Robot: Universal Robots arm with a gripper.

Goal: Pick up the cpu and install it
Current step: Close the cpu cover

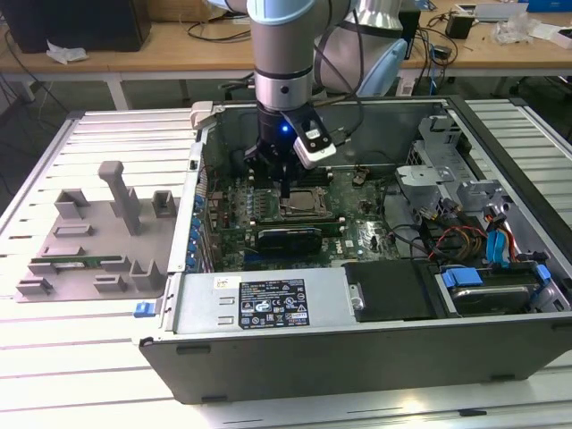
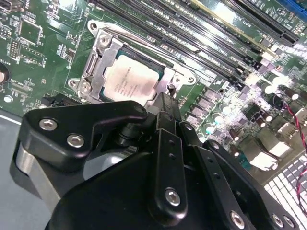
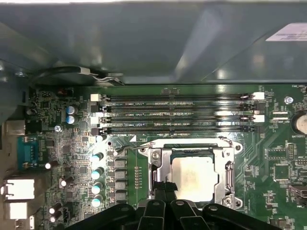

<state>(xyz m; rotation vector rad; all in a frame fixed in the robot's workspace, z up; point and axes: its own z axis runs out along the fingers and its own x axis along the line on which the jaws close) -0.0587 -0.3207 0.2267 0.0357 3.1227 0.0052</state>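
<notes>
Hanging low inside the open computer case [image 1: 357,349], the gripper [image 3: 166,190] has its jaws drawn together with nothing between them. The tips sit just above the near edge of the socket frame [image 3: 154,163]. The cpu [image 3: 193,178] lies flat inside that frame, silvery top up, just beside the jaw tips and not in their hold. I cannot tell whether it is seated fully home.

The main danger, as I judge it, is pressure in the wrong place. Closed tips coming down here would meet the frame's metal or the chip's edge rather than its middle. An off-centre push could tip the chip and harm the fine contacts beneath it (hidden, so their state is unknown). A sideways slide could scuff the lid or nudge the chip askew.

The jaws have little room around them. The memory slots [image 3: 177,115] run in a row just beyond the socket from the jaws, and the case's inner wall [image 3: 144,43] rises past them. A cluster of capacitors [image 3: 97,172] stands off to one side of the jaws, near enough to catch the gripper's broad linkage if it swung. The grey fixture plate [image 1: 89,241] lies outside the case, well apart from the jaws.
</notes>
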